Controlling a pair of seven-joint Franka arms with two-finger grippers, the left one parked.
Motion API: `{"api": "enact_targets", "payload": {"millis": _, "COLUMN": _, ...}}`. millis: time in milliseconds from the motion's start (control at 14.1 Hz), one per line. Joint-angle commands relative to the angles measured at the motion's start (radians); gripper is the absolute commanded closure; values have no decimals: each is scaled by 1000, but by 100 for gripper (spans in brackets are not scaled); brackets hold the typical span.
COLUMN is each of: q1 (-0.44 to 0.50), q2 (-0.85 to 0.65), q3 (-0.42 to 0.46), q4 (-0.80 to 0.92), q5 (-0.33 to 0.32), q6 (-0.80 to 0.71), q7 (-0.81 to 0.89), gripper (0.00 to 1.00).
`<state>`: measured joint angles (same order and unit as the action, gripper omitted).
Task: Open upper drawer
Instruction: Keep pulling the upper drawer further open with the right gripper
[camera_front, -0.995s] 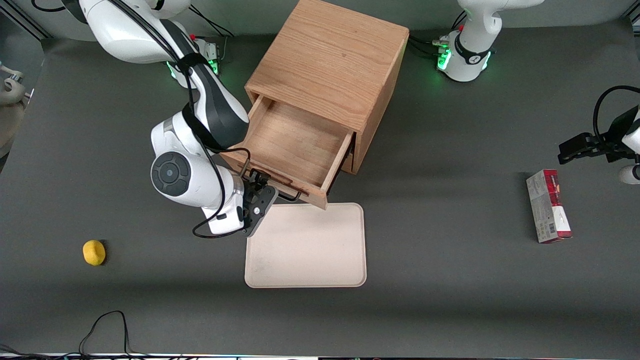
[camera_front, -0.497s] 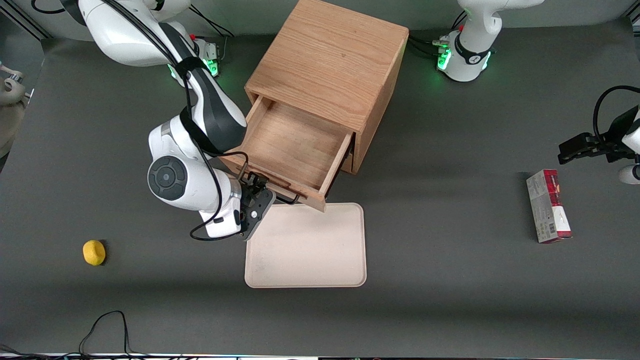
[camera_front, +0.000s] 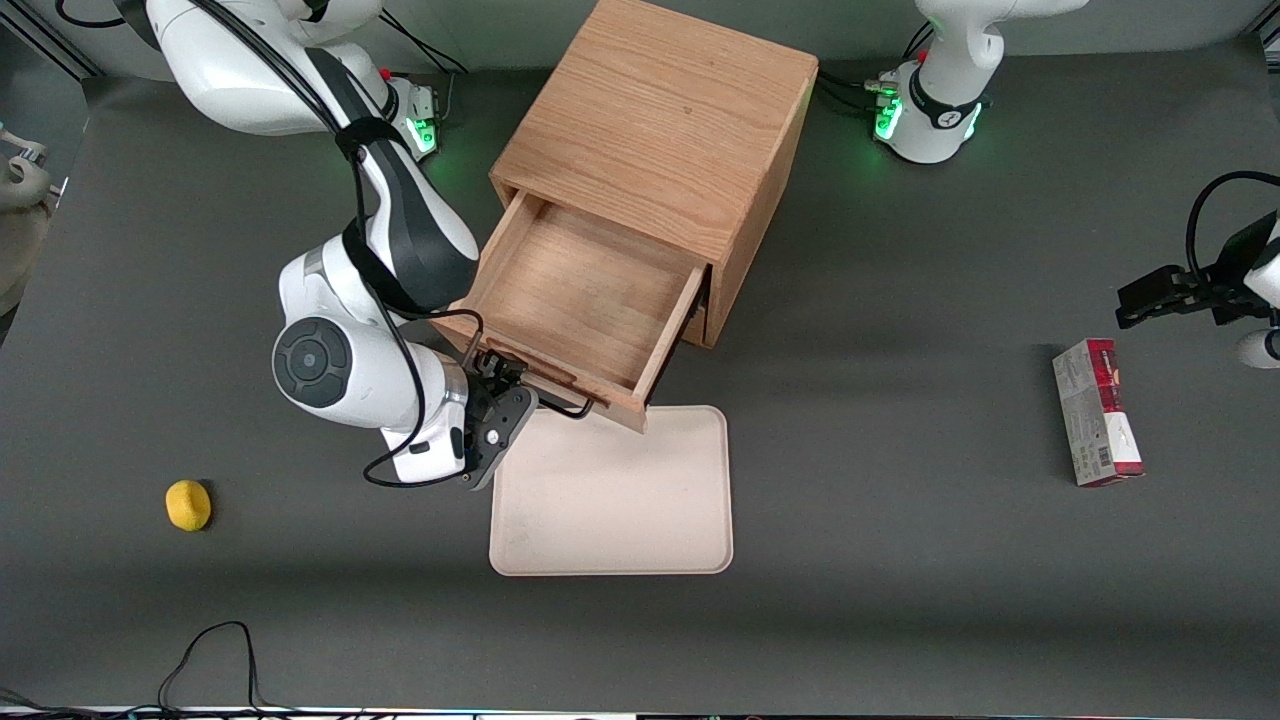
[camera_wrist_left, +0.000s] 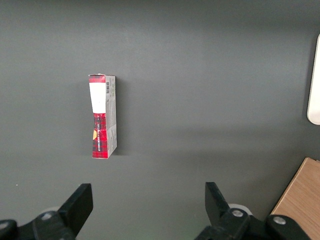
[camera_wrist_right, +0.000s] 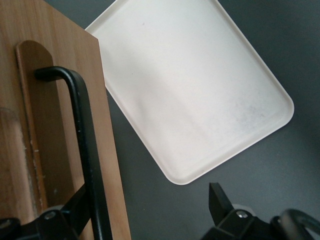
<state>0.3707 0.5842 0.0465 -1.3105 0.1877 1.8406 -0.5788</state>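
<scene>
Sliding farther out, upper drawer (camera_front: 580, 300); pincer (camera_front: 497, 385) open around handle (camera_wrist_right: 87, 150)

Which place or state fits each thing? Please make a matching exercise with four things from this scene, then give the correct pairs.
Things:
1. upper drawer
2. gripper
3. cream tray
4. yellow ball

Places or states:
A. flat on the table, nearer to the front camera than the drawer front
B. alone, toward the working arm's end of the table
C. pulled out of the oak cabinet, nothing inside
D. at the drawer's black bar handle, one finger well apart from it

Pairs: 1-C, 2-D, 3-A, 4-B
</scene>
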Motion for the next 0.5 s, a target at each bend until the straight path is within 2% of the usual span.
{"api": "enact_targets", "payload": {"millis": 0, "q1": -22, "q2": 23, "q3": 10, "q4": 48, "q5": -1, "q6": -26, "q7": -32, "gripper": 0}}
{"api": "enact_targets", "payload": {"millis": 426, "q1": -47, "q2": 31, "q3": 10, "q4": 62, "q5": -1, "q6": -24, "q7": -33, "gripper": 0}}
